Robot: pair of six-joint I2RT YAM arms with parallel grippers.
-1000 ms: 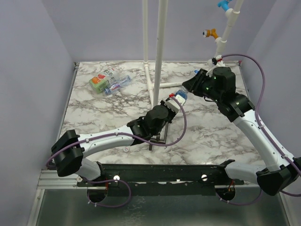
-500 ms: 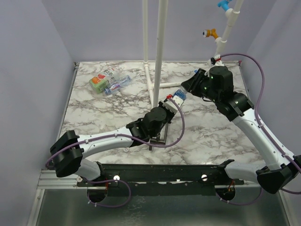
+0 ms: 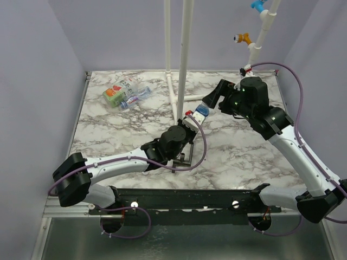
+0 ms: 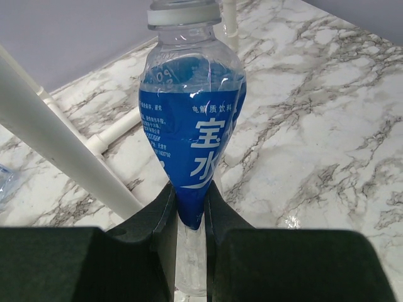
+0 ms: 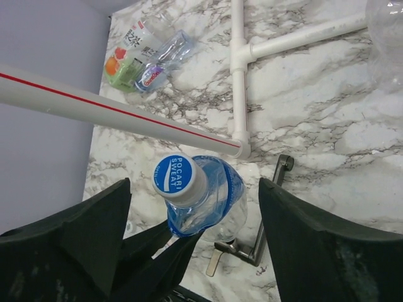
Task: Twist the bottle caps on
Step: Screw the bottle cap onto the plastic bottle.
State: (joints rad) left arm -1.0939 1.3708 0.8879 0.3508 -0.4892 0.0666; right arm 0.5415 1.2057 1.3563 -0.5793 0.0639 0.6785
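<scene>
Item: bottle [image 4: 192, 119], blue label, pinched at its middle by my left gripper [image 4: 189, 211]; the left wrist view shows this grip. The right wrist view shows the cap [image 5: 178, 178] sitting on the neck, with my right gripper [image 5: 194, 189] spread wide and both fingers clear of it. Far-left corner: other bottles [image 3: 123, 93].

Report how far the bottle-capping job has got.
Done, apparently: the blue-and-white cap sits on the blue-labelled bottle; how tight, I cannot tell. In hand: the left gripper clamps that bottle's middle, and the right gripper stands open either side of the cap, apart from it. Left: the other bottles lie at the far left of the table; whether they are capped is not visible.
</scene>
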